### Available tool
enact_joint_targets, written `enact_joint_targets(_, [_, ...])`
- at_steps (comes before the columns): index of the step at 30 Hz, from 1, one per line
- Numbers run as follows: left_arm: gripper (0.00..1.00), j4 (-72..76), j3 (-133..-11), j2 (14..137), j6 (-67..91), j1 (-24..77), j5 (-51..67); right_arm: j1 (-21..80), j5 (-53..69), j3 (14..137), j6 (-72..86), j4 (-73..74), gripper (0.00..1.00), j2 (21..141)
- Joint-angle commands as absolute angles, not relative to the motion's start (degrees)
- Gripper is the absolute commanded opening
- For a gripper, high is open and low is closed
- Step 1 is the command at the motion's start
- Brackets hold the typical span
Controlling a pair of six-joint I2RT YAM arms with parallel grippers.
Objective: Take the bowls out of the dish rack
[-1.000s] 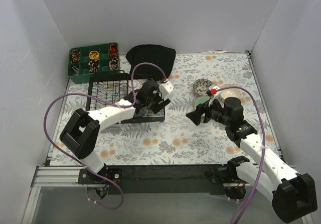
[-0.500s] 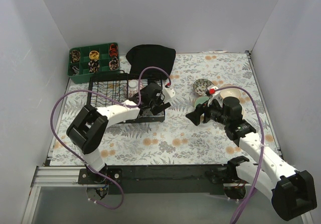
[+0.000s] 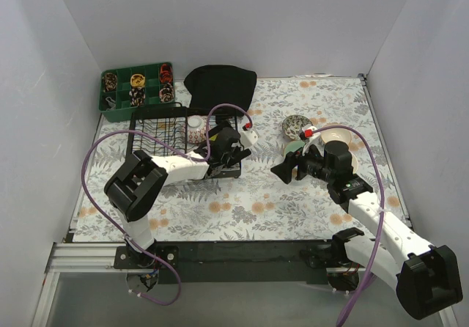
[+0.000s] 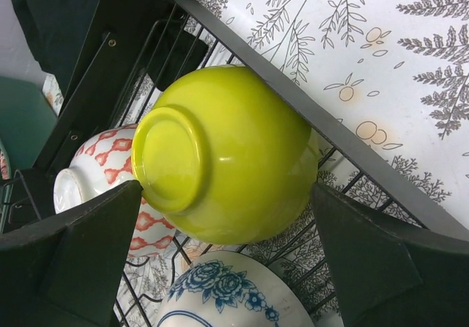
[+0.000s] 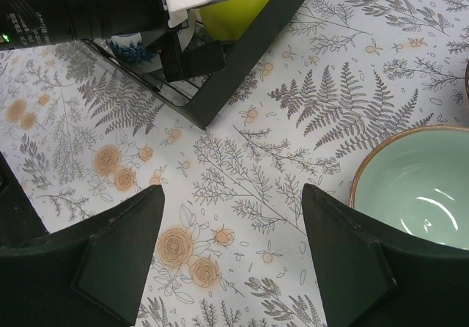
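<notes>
The fern-printed worktop (image 3: 242,210) carries the black wire dish rack (image 3: 157,133) on its left side. At the rack's right end the left hand (image 3: 231,149) hangs with its fingers wide apart either side of a lime-green bowl (image 4: 227,158), which is tipped against the rim. A red-patterned bowl (image 4: 95,173) and a blue-flowered bowl (image 4: 227,298) sit beside it. The right hand (image 3: 282,170), fingers spread and empty, hovers near a mint bowl (image 5: 418,195).
</notes>
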State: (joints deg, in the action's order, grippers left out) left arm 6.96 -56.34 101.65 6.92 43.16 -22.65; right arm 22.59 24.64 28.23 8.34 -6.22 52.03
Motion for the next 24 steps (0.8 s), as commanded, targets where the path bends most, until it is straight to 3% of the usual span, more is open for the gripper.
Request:
enact_joint_targets(1, [0.98, 3.87, -52.65, 104.59, 10.28, 44.21, -23.29, 22.85, 25.66, 28.30, 7.56, -8.97, 0.84, 52.03])
enact_joint_targets(10, [0.98, 3.96, -52.29, 102.75, 11.95, 46.05, -26.81, 22.76, 25.49, 28.04, 7.65, -9.05, 0.84, 51.77])
enact_joint_targets(24, [0.98, 0.79, -55.73, 92.55, 11.25, 46.05, -22.94, 22.85, 25.84, 27.69, 7.65, -8.96, 0.84, 50.28])
